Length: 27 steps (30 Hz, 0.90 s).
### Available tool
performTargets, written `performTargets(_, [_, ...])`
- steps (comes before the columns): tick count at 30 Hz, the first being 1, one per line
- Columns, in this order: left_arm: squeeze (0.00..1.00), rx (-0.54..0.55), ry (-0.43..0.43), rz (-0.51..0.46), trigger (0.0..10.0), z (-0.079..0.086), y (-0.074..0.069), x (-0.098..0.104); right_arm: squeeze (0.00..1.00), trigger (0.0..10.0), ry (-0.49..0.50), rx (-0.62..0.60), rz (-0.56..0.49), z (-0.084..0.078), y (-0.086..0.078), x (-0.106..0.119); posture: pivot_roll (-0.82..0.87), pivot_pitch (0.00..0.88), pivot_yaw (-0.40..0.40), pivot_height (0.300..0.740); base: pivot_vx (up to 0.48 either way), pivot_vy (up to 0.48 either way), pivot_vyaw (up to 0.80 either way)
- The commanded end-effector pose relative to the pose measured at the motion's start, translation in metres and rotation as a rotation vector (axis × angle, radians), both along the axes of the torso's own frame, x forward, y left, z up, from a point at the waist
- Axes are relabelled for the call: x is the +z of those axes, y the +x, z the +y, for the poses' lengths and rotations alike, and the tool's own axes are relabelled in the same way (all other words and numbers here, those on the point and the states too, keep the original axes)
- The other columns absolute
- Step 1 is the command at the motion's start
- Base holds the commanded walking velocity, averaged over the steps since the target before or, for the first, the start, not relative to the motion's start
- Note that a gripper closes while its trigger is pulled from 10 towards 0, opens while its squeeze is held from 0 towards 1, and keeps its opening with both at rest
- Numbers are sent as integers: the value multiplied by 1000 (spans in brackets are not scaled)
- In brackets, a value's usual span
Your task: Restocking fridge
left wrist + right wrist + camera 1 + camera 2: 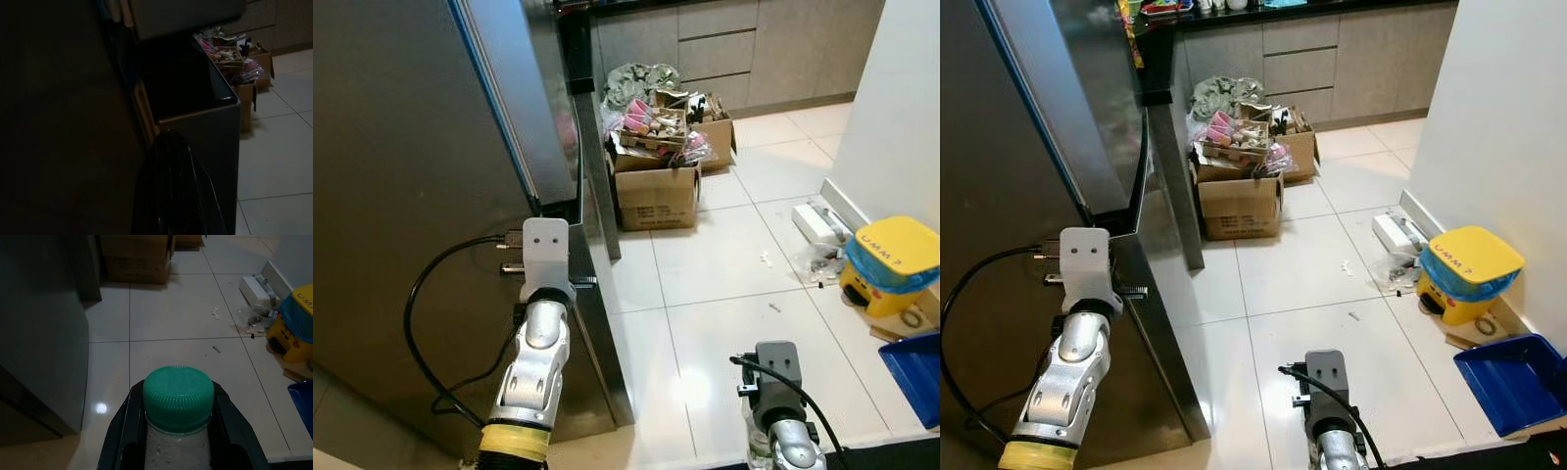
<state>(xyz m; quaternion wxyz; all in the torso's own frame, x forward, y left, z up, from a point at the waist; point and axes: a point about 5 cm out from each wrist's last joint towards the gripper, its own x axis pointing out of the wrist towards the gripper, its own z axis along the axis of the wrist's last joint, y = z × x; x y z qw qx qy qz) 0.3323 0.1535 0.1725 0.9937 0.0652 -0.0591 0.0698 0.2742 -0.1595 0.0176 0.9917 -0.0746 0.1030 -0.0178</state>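
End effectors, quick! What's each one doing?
Left end effector: at the fridge door, open or shut cannot be told.
Right end effector: closed on a green-capped bottle.

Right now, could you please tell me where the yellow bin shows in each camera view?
Left eye view: yellow bin at the right edge, by the wall.
Right eye view: right of centre.
Left wrist view: not in it.
Right wrist view: right edge.
Shared landmark: cardboard box.
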Motion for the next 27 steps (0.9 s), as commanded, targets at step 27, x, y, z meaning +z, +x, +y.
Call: performTargets(27, [0, 76, 45, 7, 10000, 20, 16, -5, 0, 10000, 3, 9, 4, 2, -4, -2, -126, 98, 81, 707, 0, 0, 0])
